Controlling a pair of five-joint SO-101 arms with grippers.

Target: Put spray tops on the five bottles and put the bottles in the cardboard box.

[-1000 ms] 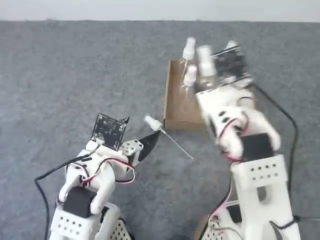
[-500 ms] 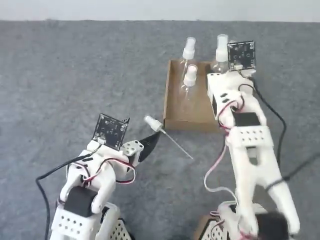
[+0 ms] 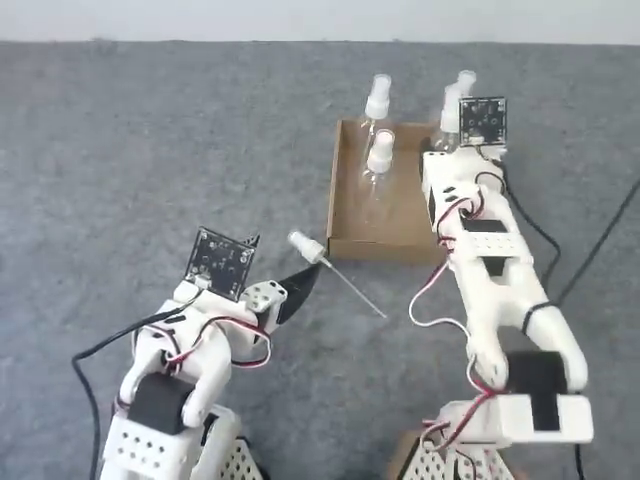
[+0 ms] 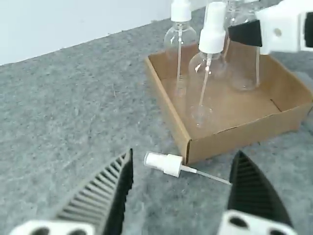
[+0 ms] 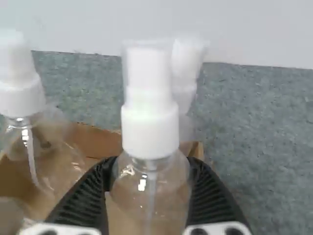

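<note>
One spray top (image 4: 164, 164) is left unfitted before the wide left claw (image 4: 183, 166); a capped bottle (image 5: 149, 147) is clamped in the right claw (image 5: 150, 167).

- This looks like a robotics lab or test bench, not a home or a shop.
- A grey felt mat (image 3: 150, 130) covers the table and runs back to a plain pale wall (image 3: 300, 20) at 12 o'clock.
- The left arm (image 3: 180, 370) at 7 o'clock and the right arm (image 3: 500, 290) at 5 o'clock are white printed builds. Each carries a bare camera board (image 3: 221, 262), and a loose black cable (image 3: 76, 366) hangs off the left one.
- The staged props are a plain cardboard box (image 3: 372, 247) at 1 o'clock and clear bottles (image 3: 379, 165).
</note>
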